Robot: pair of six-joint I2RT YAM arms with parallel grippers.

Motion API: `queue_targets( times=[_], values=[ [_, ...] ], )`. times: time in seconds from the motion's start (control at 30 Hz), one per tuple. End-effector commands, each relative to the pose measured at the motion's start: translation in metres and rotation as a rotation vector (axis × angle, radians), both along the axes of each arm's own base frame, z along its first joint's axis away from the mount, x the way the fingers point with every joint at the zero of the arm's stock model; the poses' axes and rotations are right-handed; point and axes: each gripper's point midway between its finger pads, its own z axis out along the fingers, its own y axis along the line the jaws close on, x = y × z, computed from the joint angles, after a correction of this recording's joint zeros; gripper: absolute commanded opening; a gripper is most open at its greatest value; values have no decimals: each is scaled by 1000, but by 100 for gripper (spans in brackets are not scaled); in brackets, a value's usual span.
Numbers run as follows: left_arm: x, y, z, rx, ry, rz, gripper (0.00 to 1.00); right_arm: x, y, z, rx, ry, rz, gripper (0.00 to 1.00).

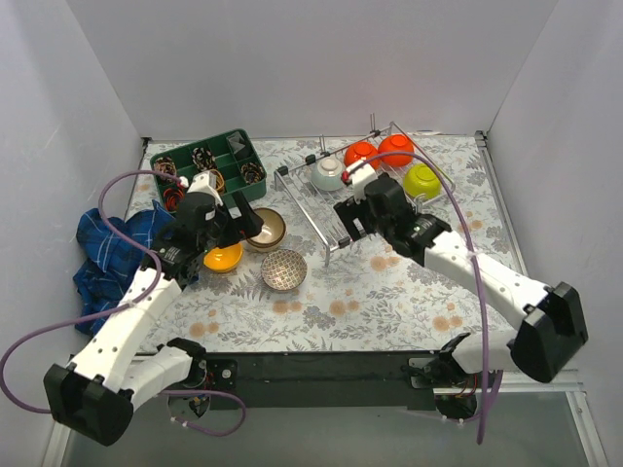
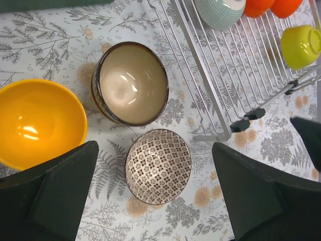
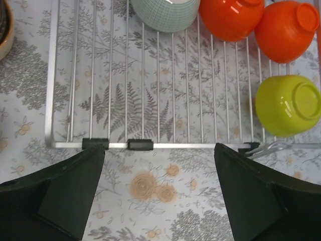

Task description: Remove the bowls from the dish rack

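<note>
Four bowls in the dish rack (image 3: 190, 145): pale grey-green bowl (image 3: 165, 12), first red-orange bowl (image 3: 228, 17), second red-orange bowl (image 3: 286, 30) and lime green bowl (image 3: 291, 105), all grouped at the rack's far end; all four lie upside down, foot showing.
Bowls on the desk (image 1: 389, 302): orange-yellow bowl (image 2: 37, 123), beige-lined bowl (image 2: 131, 83) with a dark outside, and white lattice bowl (image 2: 158, 165); all upright, close together, left of the rack.
Left gripper (image 2: 154, 145): jaws spread wide, holding nothing, above the lattice bowl, which shows between its fingers.
Right gripper (image 3: 159, 148): jaws spread wide, holding nothing, over the rack's near rim.
Far left: dark green divided tray (image 1: 234, 146) with small patterned items.
Left edge: crumpled blue checked cloth (image 1: 107, 253).
</note>
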Motion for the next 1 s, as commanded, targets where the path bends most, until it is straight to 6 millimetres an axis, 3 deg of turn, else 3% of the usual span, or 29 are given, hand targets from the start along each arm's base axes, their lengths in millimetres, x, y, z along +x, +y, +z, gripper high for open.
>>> queue_targets(
  times=[0.0, 0.03, 0.07, 0.13, 0.17, 0.23, 0.27, 0.47, 0.67, 0.83, 0.97],
  values=[
    [-32, 15, 3, 2, 52, 33, 98, 51, 18, 29, -104, -133, 101, 99],
    [-36, 18, 3, -2, 59, 52, 98, 60, 22, 37, -132, -164, 121, 99],
    [-41, 21, 9, -13, 46, 60, 98, 71, 23, 27, -247, -188, 184, 99],
    [-50, 26, 8, -2, 69, 71, 98, 88, 29, 28, -327, -256, 237, 98],
    [-52, 28, 9, 1, 78, 81, 98, 97, 31, 15, -423, -272, 293, 99],
    [-60, 33, 12, 15, 110, 92, 98, 113, 37, 13, -486, -319, 325, 99],
    [-61, 34, 14, 10, 117, 101, 98, 121, 39, -5, -543, -299, 354, 99],
    [-69, 34, 28, -23, 129, 115, 98, 163, 50, -29, -611, -332, 373, 99],
    [-70, 38, 28, 9, 132, 116, 98, 184, 63, -46, -641, -356, 402, 99],
    [-70, 38, 20, 26, 142, 107, 98, 196, 79, -42, -611, -397, 419, 99],
    [-68, 35, 16, 31, 147, 90, 98, 202, 87, -54, -607, -388, 442, 99]
  ],
)
